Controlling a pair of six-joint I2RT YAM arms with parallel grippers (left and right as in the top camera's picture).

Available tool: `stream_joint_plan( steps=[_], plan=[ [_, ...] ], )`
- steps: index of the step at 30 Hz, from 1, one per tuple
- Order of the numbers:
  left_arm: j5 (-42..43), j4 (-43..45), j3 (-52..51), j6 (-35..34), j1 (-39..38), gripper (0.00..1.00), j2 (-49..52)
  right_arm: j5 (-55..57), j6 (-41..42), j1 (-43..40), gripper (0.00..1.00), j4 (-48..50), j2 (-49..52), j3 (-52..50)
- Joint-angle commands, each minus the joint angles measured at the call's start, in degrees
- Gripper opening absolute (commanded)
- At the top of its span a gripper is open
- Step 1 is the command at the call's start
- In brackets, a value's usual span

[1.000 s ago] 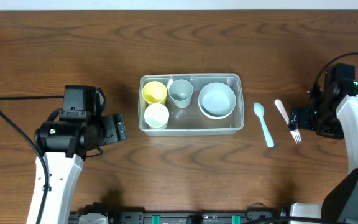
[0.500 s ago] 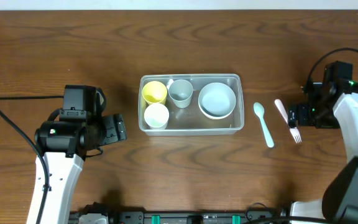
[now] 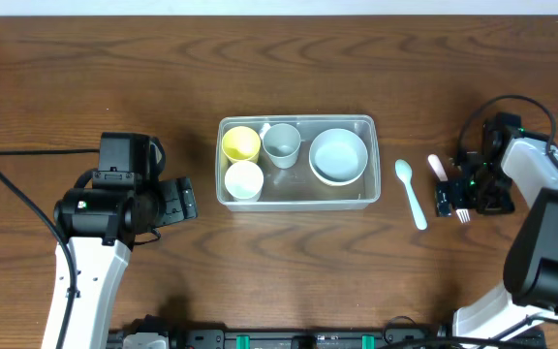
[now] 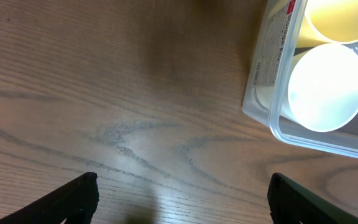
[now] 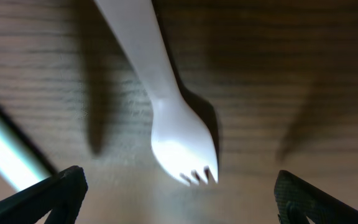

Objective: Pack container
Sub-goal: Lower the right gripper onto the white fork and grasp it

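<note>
The container, a clear shallow tub, sits mid-table and holds a yellow cup, a white cup, a grey cup and a white bowl. To its right lie a pale teal spoon and a pale pink fork. My right gripper hangs open over the fork's tined end. In the right wrist view the fork lies between the wide-spread fingers of the right gripper, untouched. My left gripper stands open left of the tub, empty.
In the left wrist view the left gripper is over bare wood, with the tub's corner and the white cup at upper right. The spoon shows at the right wrist view's left edge.
My right gripper has moved down until it is over the fork's tines. The left arm and everything in the tub have stayed still.
</note>
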Motion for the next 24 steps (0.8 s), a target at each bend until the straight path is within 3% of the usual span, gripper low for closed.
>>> stream_joint_plan(
  steps=[1, 12, 17, 24],
  plan=[
    [0.2, -0.3, 0.0, -0.5, 0.2, 0.87, 0.0, 0.4, -0.9, -0.4, 0.97, 0.9, 1.9, -0.3],
    [0.2, -0.3, 0.0, -0.5, 0.2, 0.87, 0.0, 0.4, -0.6, -0.4, 0.93, 2.5, 5.3, -0.3],
    [0.2, -0.3, 0.0, -0.5, 0.2, 0.87, 0.0, 0.4, -0.4, -0.4, 0.79, 2.8, 5.3, -0.3],
    [0.2, -0.3, 0.0, -0.5, 0.2, 0.87, 0.0, 0.4, 0.5, -0.4, 0.67, 3.9, 5.3, -0.3]
  ],
)
